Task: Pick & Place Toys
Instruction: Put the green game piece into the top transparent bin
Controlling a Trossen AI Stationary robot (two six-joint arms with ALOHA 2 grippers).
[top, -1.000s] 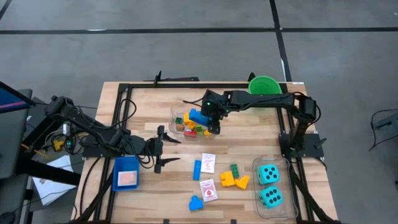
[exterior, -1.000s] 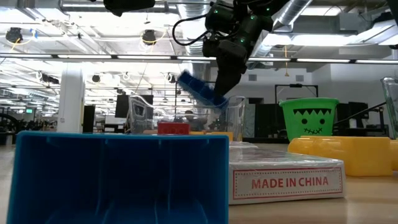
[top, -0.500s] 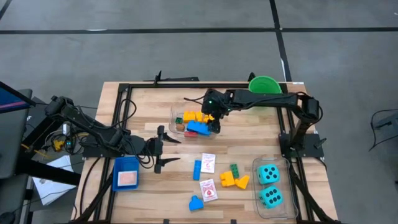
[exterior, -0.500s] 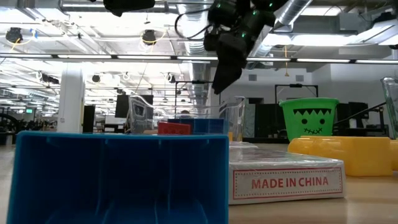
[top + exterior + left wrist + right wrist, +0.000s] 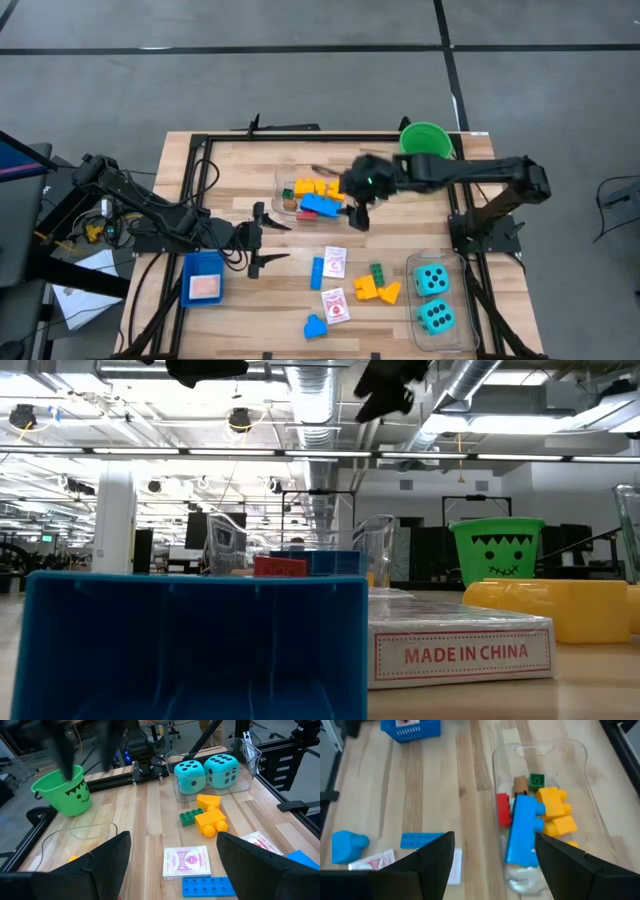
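Half-hidden bricks (image 5: 536, 817) inside clear tub (image 5: 576, 757); motion-blurred right end effector (image 5: 358, 207) above.

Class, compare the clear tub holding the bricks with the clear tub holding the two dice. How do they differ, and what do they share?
The brick tub sits near the table's middle; the dice tub sits at its right front corner. The brick tub holds a jumble of blue, yellow, red and green bricks; the dice tub holds just two teal black-dotted dice, side by side. The open right gripper hangs beside the brick tub, none near the dice tub. Both are clear plastic, open-topped.
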